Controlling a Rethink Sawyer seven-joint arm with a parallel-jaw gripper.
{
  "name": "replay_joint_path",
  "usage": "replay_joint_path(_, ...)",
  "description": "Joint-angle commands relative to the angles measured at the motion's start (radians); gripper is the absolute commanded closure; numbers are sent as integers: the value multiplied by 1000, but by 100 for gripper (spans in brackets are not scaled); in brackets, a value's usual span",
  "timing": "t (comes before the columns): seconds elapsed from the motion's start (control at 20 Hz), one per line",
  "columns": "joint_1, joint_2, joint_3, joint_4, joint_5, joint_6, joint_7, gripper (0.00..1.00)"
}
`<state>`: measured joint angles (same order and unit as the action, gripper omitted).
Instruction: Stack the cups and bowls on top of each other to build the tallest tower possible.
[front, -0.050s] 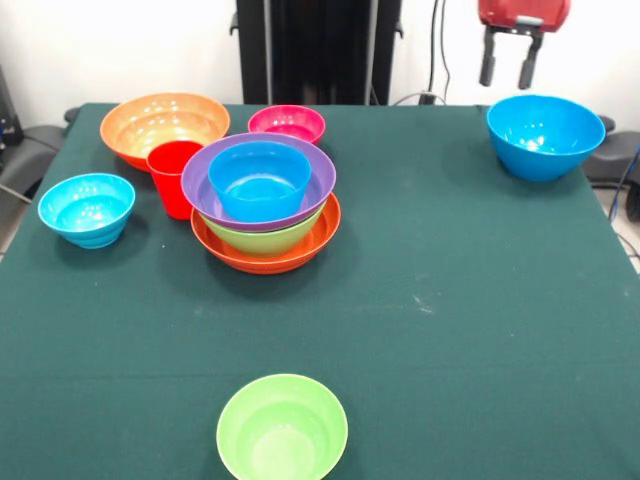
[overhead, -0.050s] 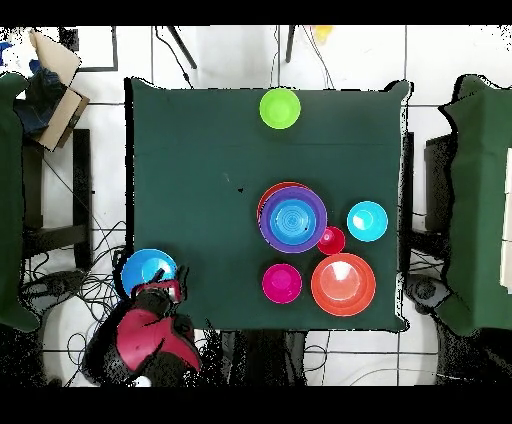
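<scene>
Hanging above the far right corner of the table (front, -0.050s: 450, 300), the gripper (front, -0.050s: 507, 70) shows two dark fingers pointing down, parted with a clear gap and nothing between them. Just below it, near that corner, sits a blue bowl (front, -0.050s: 545, 135), upright and untouched.

The tower (front, -0.050s: 266, 205) stands left of centre: a wide orange bowl (front, -0.050s: 266, 255) at the base, a green bowl (front, -0.050s: 262, 238) nested in it, the wide purple bowl (front, -0.050s: 300, 200) on that, and a second blue bowl (front, -0.050s: 259, 180) on top.

Red cup (front, -0.050s: 172, 175) upright, just beside the tower on its left, touching or nearly so. Behind the cup, at the far left, the other orange bowl (front, -0.050s: 164, 125). Small magenta bowl (front, -0.050s: 287, 123) just beyond the tower. Third blue bowl (front, -0.050s: 87, 208) alone near the left edge. Second green bowl (front, -0.050s: 282, 428) alone at the near edge, well apart from everything.

Overhead, the gripper (overhead, -0.050s: 158, 292) sits over the corner bowl's rim.
</scene>
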<state>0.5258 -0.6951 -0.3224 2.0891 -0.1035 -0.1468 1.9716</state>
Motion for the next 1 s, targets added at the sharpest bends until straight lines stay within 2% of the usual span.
replay_joint_path(0.05,64,132,30,-41,89,-36,183,0)
replay_joint_path(0.2,75,229,14,-89,121,-104,183,0)
replay_joint_path(0.4,54,368,10,-169,151,-217,173,0)
replay_joint_path(0.6,26,450,12,-217,167,-288,158,0)
replay_joint_path(0.8,16,491,9,-238,192,-320,143,0)
replay_joint_path(0.85,15,496,9,-240,199,-325,138,100)
replay_joint_path(1.0,19,493,4,-235,209,-311,133,100)
